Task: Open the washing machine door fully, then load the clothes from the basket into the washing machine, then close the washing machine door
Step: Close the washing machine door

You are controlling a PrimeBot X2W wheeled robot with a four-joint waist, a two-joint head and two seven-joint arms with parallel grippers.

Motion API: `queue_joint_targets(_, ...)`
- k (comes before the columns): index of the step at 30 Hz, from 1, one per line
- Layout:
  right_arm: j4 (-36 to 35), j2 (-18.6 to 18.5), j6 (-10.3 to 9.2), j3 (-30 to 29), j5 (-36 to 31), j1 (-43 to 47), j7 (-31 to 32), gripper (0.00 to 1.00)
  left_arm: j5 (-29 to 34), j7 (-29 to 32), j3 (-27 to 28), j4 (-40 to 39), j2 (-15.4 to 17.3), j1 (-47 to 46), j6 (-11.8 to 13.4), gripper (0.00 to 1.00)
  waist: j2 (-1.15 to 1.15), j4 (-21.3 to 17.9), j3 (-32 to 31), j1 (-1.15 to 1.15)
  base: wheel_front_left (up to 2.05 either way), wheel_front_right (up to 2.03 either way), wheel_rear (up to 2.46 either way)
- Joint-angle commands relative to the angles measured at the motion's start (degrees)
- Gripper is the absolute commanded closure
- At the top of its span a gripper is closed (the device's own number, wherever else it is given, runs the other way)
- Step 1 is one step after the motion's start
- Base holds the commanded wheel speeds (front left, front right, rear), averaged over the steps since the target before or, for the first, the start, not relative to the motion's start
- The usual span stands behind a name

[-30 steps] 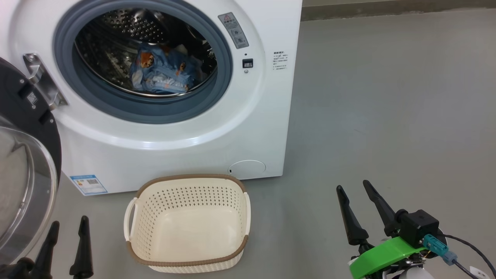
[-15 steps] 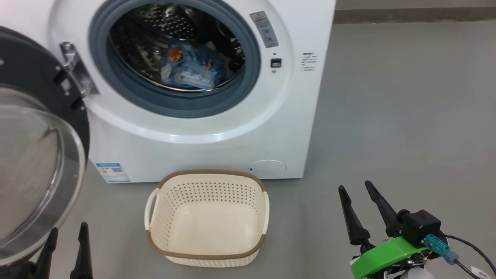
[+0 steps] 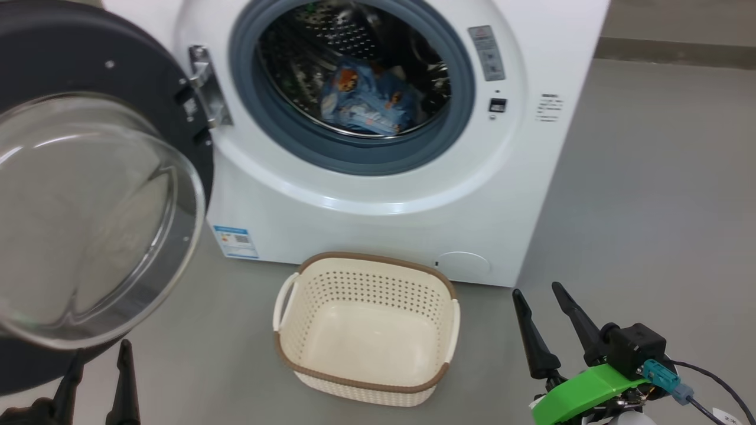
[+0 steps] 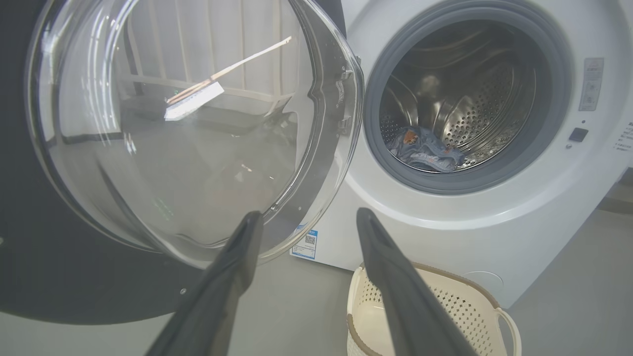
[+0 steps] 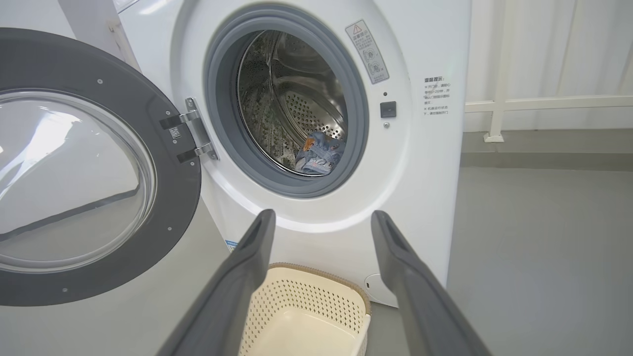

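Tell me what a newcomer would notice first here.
The washing machine door hangs wide open at the left, its clear glass bulging toward the camera. Beside it, blue printed clothes lie inside the steel drum of the washing machine, and the basket stands empty on the floor in front.

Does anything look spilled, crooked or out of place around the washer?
Nothing stands out. The clothes lie inside the washing machine, the empty basket sits upright before it, and the door hangs open.
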Motion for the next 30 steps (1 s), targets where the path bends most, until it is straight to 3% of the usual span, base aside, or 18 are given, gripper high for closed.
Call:
queue_joint_targets(1, -1.1, -0.3, 0.25, 1.4, 0.5, -2.1, -0.5, 0.00, 0.6, -0.4, 2.3, -0.7, 1.0, -2.5, 0.2, 0.00, 0.00, 2.7, -0.5, 0.00, 0.00, 0.00, 0.00)
queue_joint_targets(19, 0.4, -0.3, 0.25, 2.2, 1.3, -2.8, -0.5, 0.00, 1.0, -0.4, 2.8, -0.4, 0.4, -2.9, 0.1, 0.00, 0.00, 16.4, -1.1, 0.00, 0.00, 0.00, 0.00)
queue_joint_targets(30, 3.4, -0.3, 0.25, 6.6, 2.0, -7.9, -0.5, 0.00, -0.1, -0.4, 6.9, -2.0, 0.3, -1.7, 0.2, 0.00, 0.00, 18.3, 0.9, 0.00, 0.00, 0.00, 0.00)
